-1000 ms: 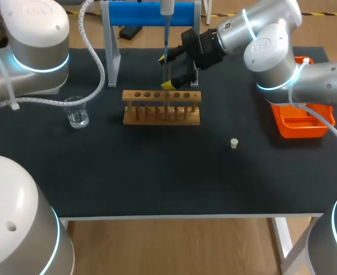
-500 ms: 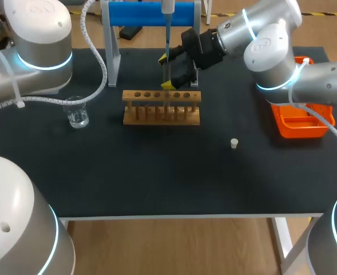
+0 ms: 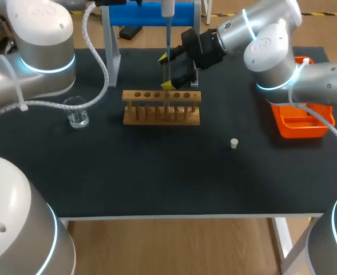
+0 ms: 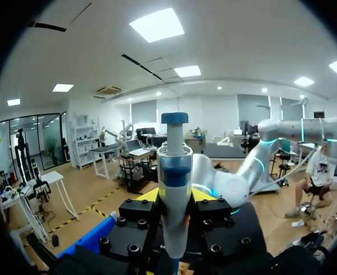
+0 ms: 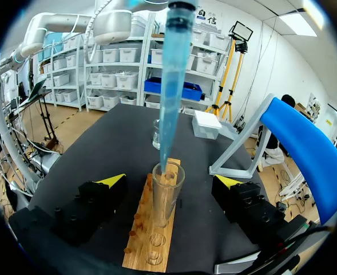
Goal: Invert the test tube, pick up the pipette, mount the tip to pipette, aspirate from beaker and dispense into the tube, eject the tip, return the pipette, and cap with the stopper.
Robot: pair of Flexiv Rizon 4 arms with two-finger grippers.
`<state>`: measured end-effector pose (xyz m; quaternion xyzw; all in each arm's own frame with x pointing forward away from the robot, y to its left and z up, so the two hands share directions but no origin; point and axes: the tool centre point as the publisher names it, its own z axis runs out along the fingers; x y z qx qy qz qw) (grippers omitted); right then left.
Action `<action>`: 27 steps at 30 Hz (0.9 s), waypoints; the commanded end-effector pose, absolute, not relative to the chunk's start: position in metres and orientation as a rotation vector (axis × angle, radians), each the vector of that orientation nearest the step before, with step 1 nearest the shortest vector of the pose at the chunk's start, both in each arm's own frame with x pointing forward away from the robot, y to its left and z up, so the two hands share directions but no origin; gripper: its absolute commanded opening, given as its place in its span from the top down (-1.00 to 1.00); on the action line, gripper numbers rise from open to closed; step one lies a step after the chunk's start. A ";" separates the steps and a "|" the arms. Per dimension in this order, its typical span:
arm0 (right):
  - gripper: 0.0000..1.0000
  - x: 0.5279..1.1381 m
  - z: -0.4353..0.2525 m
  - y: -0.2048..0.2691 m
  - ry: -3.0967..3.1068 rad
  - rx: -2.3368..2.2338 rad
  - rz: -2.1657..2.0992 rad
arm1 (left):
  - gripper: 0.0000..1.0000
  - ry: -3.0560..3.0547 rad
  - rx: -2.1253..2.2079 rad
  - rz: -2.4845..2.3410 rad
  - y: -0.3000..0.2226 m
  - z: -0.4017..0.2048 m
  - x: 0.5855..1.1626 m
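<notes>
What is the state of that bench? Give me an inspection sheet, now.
Surface: black table, nothing spilled seen.
Job's things: test tube upright in the wooden rack; blue tip of the pipette in its mouth; beaker on the left side; stopper lying loose; blue stand behind.
Clutter: orange tray at the right edge.
Grippers: left gripper shut on the pipette; right gripper open around the test tube, not touching.
Cables: white hose along the left arm.
Surroundings: shelves, other robot arms and people.

Black table (image 3: 157, 172) bears rack (image 3: 161, 107), beaker (image 3: 76, 112), stopper (image 3: 234, 143), tray (image 3: 298, 123).
</notes>
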<state>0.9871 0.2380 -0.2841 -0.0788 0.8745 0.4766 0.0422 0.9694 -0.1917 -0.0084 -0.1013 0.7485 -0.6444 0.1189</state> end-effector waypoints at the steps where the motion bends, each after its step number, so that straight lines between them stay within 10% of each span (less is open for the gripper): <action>1: -1.00 0.987 -0.283 0.237 2.679 -0.241 1.455 | 1.00 2.179 -0.297 -1.888 -0.191 -0.013 0.970; 27: -1.00 0.987 -0.283 0.237 2.679 -0.241 1.455 | 1.00 2.190 -0.308 -1.861 -0.181 -0.026 0.975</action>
